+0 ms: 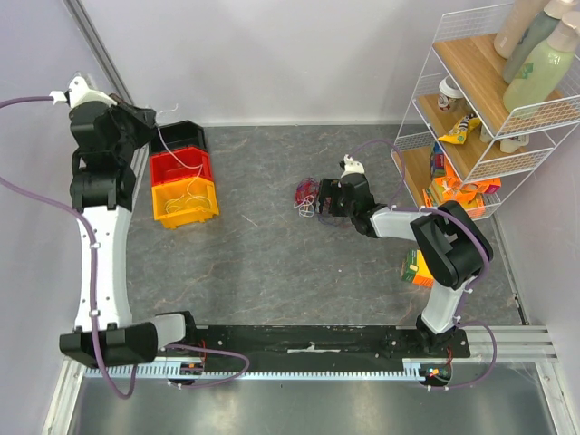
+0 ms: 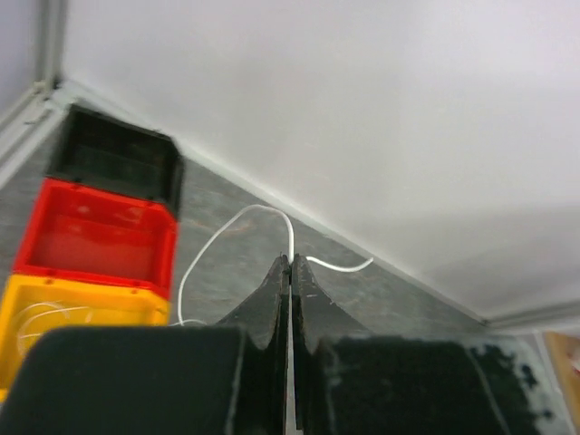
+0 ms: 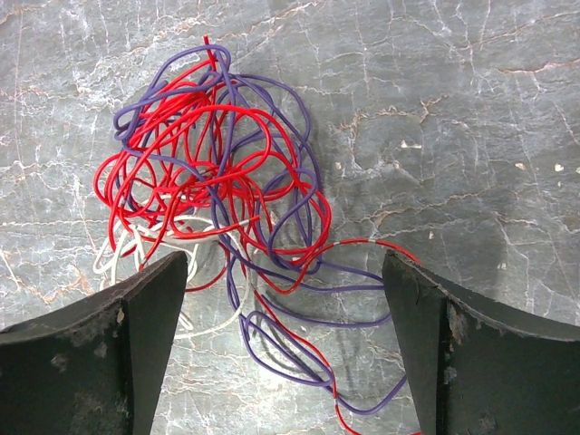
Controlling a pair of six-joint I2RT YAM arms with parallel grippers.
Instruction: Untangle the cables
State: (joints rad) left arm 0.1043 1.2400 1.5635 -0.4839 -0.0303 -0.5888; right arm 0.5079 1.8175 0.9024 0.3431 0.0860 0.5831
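A fist-sized tangle of red, purple and white cables [image 1: 306,195] lies on the grey table near the middle. In the right wrist view the tangle [image 3: 217,172] lies just ahead of and partly between the fingers. My right gripper [image 3: 284,272] is open and low over the tangle's near strands, holding nothing; it also shows in the top view [image 1: 319,198]. My left gripper [image 2: 291,260] is shut on a single white cable [image 2: 210,246], raised at the far left [image 1: 149,124]. The strand [image 1: 172,149] hangs down toward the bins.
Three bins stand in a row at the left: black [image 1: 181,136], red [image 1: 181,167], and yellow [image 1: 185,201] with white cable coils inside. A wire shelf [image 1: 489,100] with bottles and packets stands at the right. A small box [image 1: 415,268] lies by the right arm.
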